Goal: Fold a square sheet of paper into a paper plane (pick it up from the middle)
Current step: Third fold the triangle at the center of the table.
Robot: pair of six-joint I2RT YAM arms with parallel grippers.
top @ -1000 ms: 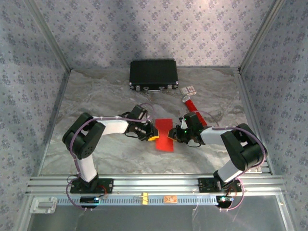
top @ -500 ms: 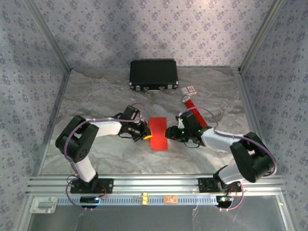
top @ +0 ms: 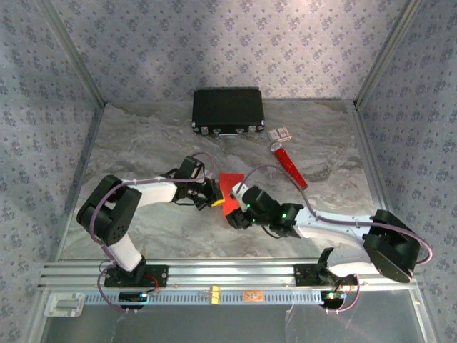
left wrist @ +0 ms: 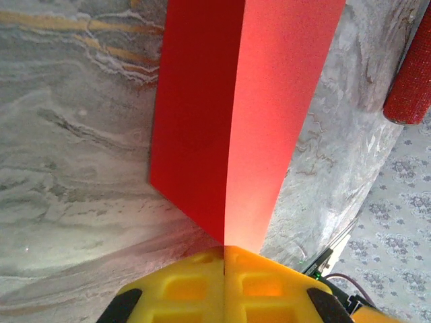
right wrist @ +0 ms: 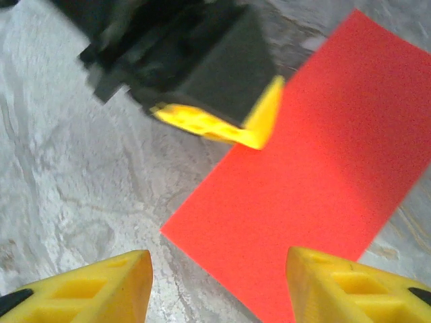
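The square sheet of paper (top: 229,184) is bright red and folded in half along a centre crease. It lies broad side up on the marble table (top: 143,150). My left gripper (top: 216,197) is shut on its left end. In the left wrist view the two red layers (left wrist: 256,101) come straight out from between the closed yellow fingers of that gripper (left wrist: 223,259). My right gripper (top: 233,213) is open just in front of the sheet's near corner. In the right wrist view the paper (right wrist: 316,168) lies beyond that open gripper (right wrist: 219,286), with nothing between its fingers (right wrist: 101,286).
A black case (top: 228,111) stands at the back of the table. A red stick-like tube with a white end (top: 288,163) and a small card (top: 281,133) lie back right. Patterned walls close in the sides, and an aluminium rail (top: 228,271) runs along the near edge.
My right gripper let go of the paper, opened and reached left to the sheet's near corner. My left gripper closed fully on the paper. The sheet shifted left and stayed broad side up.
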